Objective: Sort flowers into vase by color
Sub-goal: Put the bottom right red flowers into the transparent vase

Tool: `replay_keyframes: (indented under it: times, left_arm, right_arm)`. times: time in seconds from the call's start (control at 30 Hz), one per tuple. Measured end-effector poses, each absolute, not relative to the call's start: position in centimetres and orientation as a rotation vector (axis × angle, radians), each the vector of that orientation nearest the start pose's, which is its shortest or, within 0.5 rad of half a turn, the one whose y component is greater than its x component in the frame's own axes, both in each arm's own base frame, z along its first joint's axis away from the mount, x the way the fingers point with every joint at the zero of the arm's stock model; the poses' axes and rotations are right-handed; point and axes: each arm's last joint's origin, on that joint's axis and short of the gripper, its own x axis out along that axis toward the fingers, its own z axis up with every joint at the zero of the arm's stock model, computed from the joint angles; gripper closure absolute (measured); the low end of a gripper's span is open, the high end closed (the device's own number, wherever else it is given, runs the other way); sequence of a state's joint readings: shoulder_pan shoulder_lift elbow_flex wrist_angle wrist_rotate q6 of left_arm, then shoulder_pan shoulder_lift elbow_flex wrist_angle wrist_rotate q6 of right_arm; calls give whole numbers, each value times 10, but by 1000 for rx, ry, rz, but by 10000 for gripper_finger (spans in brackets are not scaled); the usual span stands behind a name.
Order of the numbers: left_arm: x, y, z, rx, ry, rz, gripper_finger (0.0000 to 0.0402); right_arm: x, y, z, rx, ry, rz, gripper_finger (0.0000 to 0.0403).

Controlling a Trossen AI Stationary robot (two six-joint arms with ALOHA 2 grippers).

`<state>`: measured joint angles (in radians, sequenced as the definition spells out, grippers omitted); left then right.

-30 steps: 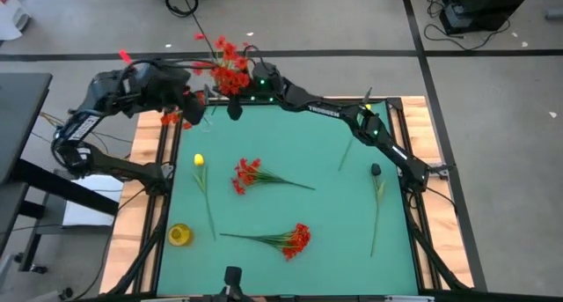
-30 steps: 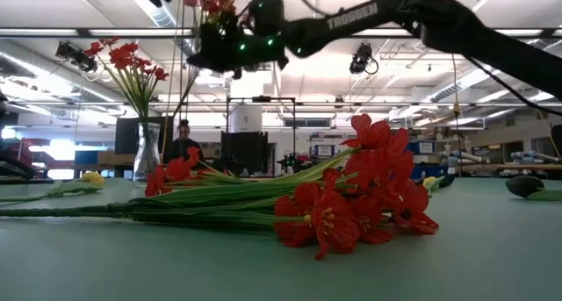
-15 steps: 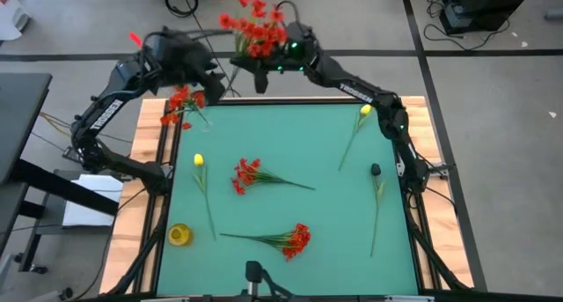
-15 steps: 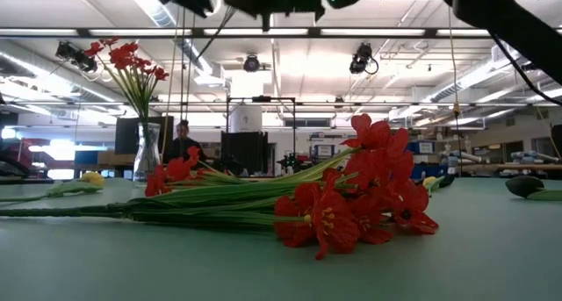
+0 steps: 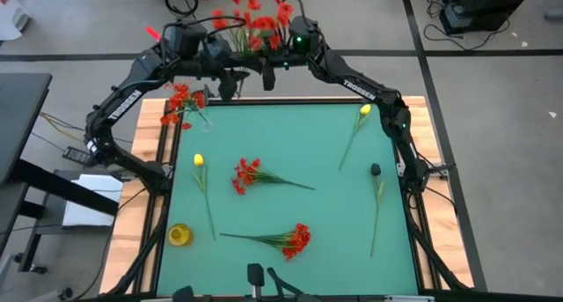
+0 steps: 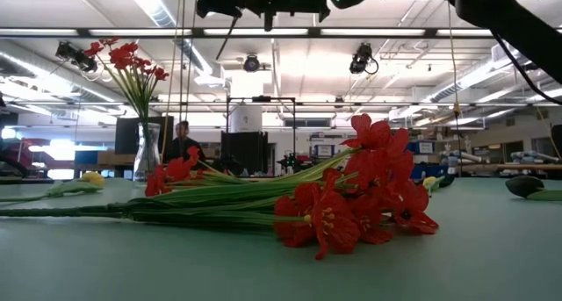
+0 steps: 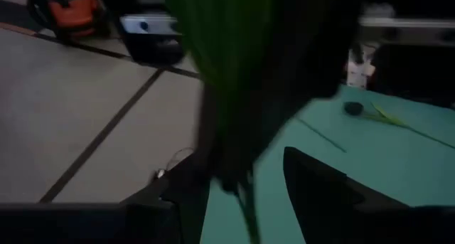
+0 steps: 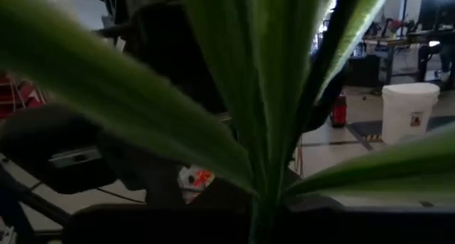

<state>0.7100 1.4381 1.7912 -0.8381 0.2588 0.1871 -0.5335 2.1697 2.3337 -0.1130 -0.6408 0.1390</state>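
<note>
The green table (image 5: 290, 161) spreads between two dark arms that both reach high over its far edge and meet there. The right arm (image 5: 356, 77) rises from the right side, and the right gripper (image 5: 268, 60) is clamped shut on a red spray (image 5: 251, 25), whose blossoms show above the far edge and whose broad green leaves (image 8: 270, 94) fill the right wrist view. The left arm (image 5: 132, 91) comes up from the left side, with the left gripper (image 5: 220, 69) just beside the right one; its fingers (image 7: 313, 187) stand partly apart with the spray's stem (image 7: 245, 201) running down between them, though whether they press on it cannot be told. A glass vase (image 6: 146, 156) stands at the far left corner, already holding red flowers (image 5: 183, 104). On the table lie two more red sprays, one near the middle (image 5: 251, 174) and one toward the near edge (image 5: 286, 240). A yellow tulip (image 5: 201, 174) lies left of the middle, another (image 5: 361, 126) near the far right corner, and a dark-budded stem (image 5: 376, 201) lies along the right side. A small yellow object (image 5: 179, 235) sits at the near left. A person (image 6: 182, 141) stands far off in the room behind.
</note>
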Motion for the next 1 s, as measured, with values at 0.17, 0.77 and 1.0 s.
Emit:
replay_keyframes:
  times: [0.17, 0.77, 1.0]
  left_arm:
    - [222, 181, 460, -33, 459, 400, 240]
    - [157, 216, 465, -99, 481, 622, 398]
    - [125, 237, 466, -70, 477, 699, 400]
  right_arm:
    - [431, -237, 427, 116, -45, 118, 383]
    - [396, -287, 429, 255, -46, -1, 223]
    - [394, -289, 426, 270, -23, 6, 207]
